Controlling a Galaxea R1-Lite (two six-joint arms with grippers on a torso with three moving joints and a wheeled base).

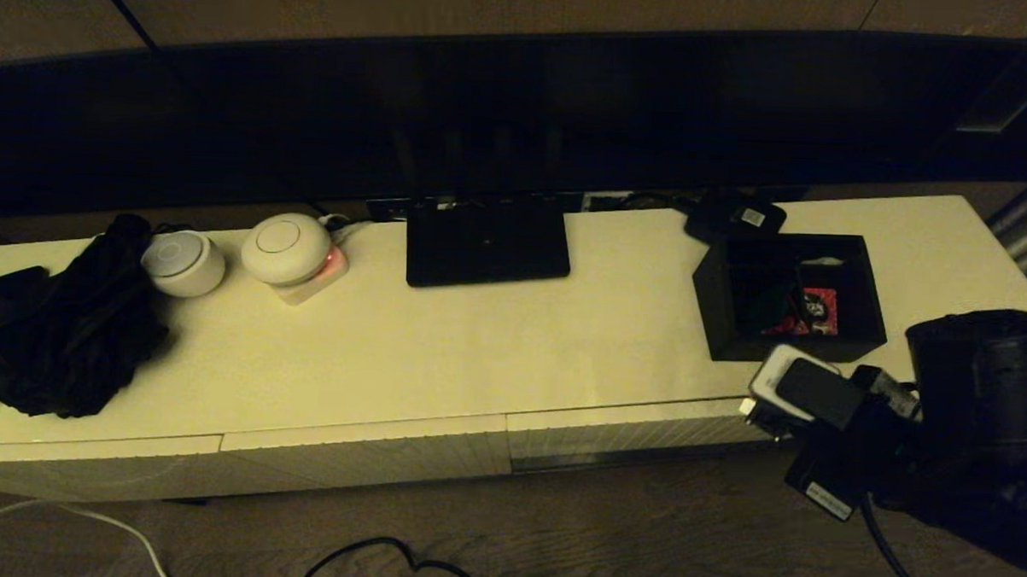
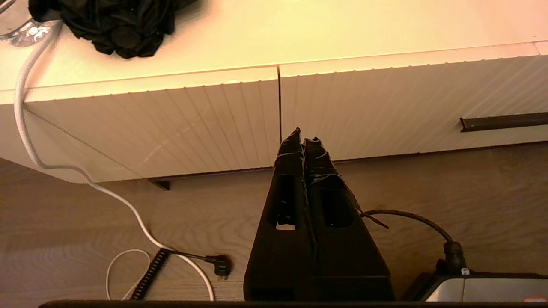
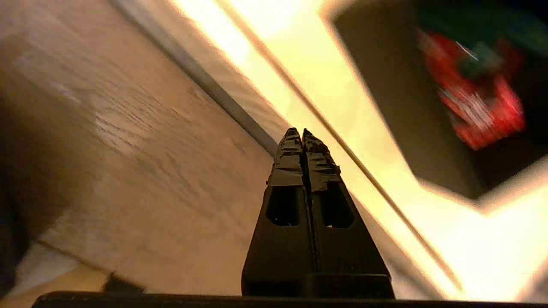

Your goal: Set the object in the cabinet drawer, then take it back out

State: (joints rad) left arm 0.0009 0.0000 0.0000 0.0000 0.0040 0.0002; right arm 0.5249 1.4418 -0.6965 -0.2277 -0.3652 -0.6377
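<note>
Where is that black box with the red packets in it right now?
The black organiser box sits on the cabinet top toward the robot's right end in the head view, just in front of a small black device, near the front edge.

The organiser box (image 1: pixel 789 298) sits on the cabinet top (image 1: pixel 494 348) at its right end, behind the drawer (image 1: pixel 628 429).

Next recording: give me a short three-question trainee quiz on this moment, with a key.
1. True or false: the organiser box sits on the cabinet top.
2. The right gripper is: A) shut on the box, B) shut, empty, short of the cabinet's front edge, C) open.
3. What state is the left gripper in?

Key: 1 true. 2 B. 3 shut, holding nothing, before the ribbed front panels.
</note>
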